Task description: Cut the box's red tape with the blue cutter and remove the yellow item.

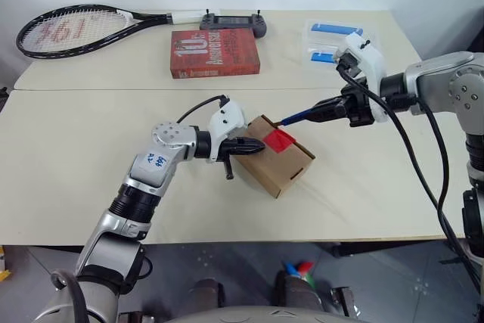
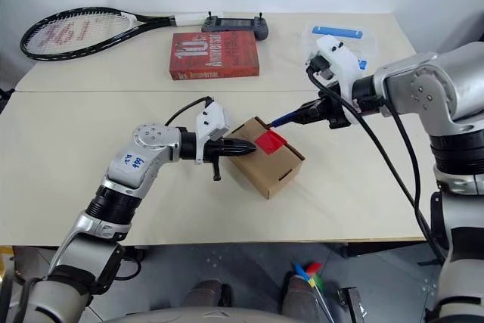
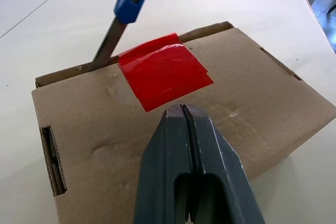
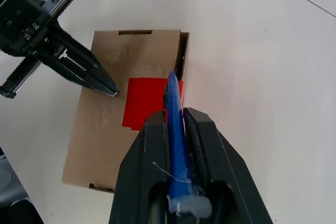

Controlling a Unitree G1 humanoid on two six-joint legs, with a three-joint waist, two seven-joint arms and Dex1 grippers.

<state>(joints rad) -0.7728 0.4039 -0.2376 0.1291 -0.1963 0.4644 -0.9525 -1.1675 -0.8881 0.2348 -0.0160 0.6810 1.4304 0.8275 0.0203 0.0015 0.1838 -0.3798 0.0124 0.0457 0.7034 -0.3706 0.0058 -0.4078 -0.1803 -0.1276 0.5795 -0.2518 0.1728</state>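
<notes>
Cardboard is what your left gripper (image 1: 255,147) is pressing on: its two black fingers are pinched fully together with nothing between them, the tips planted on the top face of the box (image 1: 281,163) just beside the red tape (image 1: 278,140), which reads as a brace to keep the light carton from skidding while the blade works. That top panel is brown corrugated board, slightly dimpled and scuffed, with slotted tab cut-outs at its ends, and the carton sits at an angle on the pale, smooth table (image 1: 76,172). The tape is a small glossy square, creased a little, lying across the edge where the lid flap meets the far wall, so it is the only thing keeping the flap down. Moving right, the blue cutter (image 1: 296,118) comes in slanted, its dark metal tip touching the flap seam right at the tape's far edge, a sensible place to start slicing along the gap. Your right gripper (image 1: 327,112) holds that slim plastic handle clamped between its narrowly parted fingers, the tool running straight out in line with them. The yellow item isn't visible; I'd judge it is inside the closed carton. Behind, well apart, lie a strung tennis racket (image 1: 68,32) and a flat red book (image 1: 214,53).
</notes>
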